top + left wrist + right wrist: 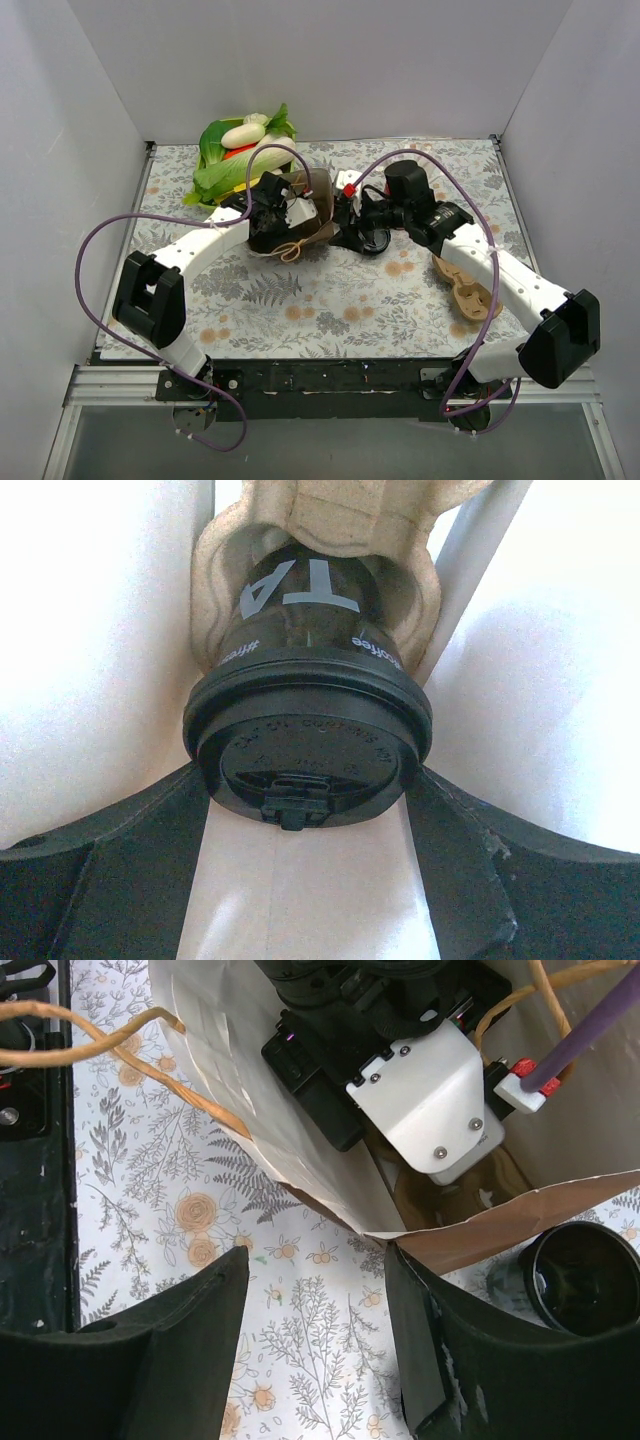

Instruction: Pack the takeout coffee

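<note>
Black and lidded, the takeout coffee [305, 760] lies inside the brown paper bag [322, 200], its base seated in tan pulp moulding [330, 510] and its sip lid facing your left wrist camera. Your left fingers [130, 870] stand wide, pressed against either side of the lid rim, so you have hold of the cup. Your right fingers [190, 1340] hang spread and empty over the floral counter [310, 1350], just at the bag's mouth.

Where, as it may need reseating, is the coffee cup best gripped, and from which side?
At the lid rim, from the lid end, a finger either side. The tan pulp pocket wraps the coffee cup's base, leaving the round lid clear.
</note>
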